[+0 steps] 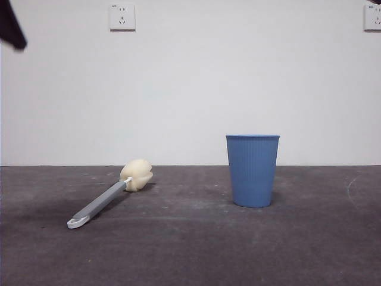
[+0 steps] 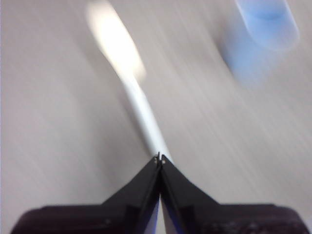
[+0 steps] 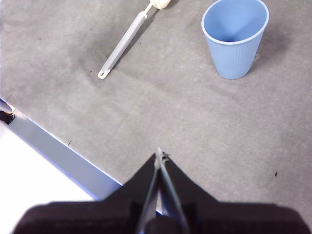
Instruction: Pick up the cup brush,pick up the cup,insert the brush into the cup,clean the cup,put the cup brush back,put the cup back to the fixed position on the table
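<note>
Left claw [image 2: 160, 158] clenched on nothing, hanging high to the left of the cup brush [image 2: 127, 73], in a blurred wrist view. Right claw [image 3: 159, 155] clenched and empty too, well apart from the cup [image 3: 234, 36], near the tabletop [image 3: 195, 122] edge. Brush lying flat beside the cup [image 1: 252, 170], sponge head toward the wall, both untouched. Left arm likely moving away from the brush. Next: drawing the left claw back out of the front view, leaving the brush lying.

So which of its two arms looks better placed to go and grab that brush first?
Probably the left. Its gripper, jaws shut, hangs high, off to the left of the cup brush, at a slant. The right gripper, also shut, hangs back near the table edge, far from brush and cup.
</note>
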{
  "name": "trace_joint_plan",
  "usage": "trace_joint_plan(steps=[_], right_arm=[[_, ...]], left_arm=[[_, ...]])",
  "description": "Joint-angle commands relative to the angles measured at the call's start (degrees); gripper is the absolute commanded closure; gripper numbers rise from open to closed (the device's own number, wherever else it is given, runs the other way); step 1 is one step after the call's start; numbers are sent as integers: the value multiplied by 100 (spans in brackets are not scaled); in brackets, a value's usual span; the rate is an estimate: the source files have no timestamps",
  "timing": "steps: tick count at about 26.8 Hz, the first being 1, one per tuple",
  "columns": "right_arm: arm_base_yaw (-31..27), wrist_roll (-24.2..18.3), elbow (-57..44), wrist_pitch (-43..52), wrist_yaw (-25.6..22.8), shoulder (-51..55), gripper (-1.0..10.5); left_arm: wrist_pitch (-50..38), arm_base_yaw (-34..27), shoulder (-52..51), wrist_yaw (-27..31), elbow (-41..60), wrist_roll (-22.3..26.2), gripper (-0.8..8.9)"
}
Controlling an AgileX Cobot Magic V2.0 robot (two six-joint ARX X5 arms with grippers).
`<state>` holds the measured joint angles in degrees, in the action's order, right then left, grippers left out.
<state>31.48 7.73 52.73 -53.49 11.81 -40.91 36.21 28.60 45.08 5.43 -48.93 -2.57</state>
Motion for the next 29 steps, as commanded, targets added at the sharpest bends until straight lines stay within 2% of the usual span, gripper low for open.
trace_joint_plan(steps=[1,2,4,6,8,13,23,29], right_arm=[[7,37,7,61,-15,9,941],[7,37,4,61,-17,9,941],[7,35,4,61,-15,9,941],[7,37,4,61,-15,9,941],[7,35,7,61,-15,9,941],[7,35,4,61,-15,9,941],[7,35,4,61,-15,9,941],[7,37,4,61,-15,9,941]], left_arm=[[-1705,-647,-476,-483,330,1294,817],[-2376,-1069,-756,-820,581,1338,817],[-3453,-1832,-1360,-1014,1263,1333,817],[-3862,-2339,-1989,-918,1989,1355,817],[-3866,-2632,-2573,-494,2686,1355,817],[-3864,-2883,-3252,-404,3668,1263,817],[-3753,-2914,-3897,-413,4848,581,817],[-2787,-2911,-4330,-422,4878,535,817]])
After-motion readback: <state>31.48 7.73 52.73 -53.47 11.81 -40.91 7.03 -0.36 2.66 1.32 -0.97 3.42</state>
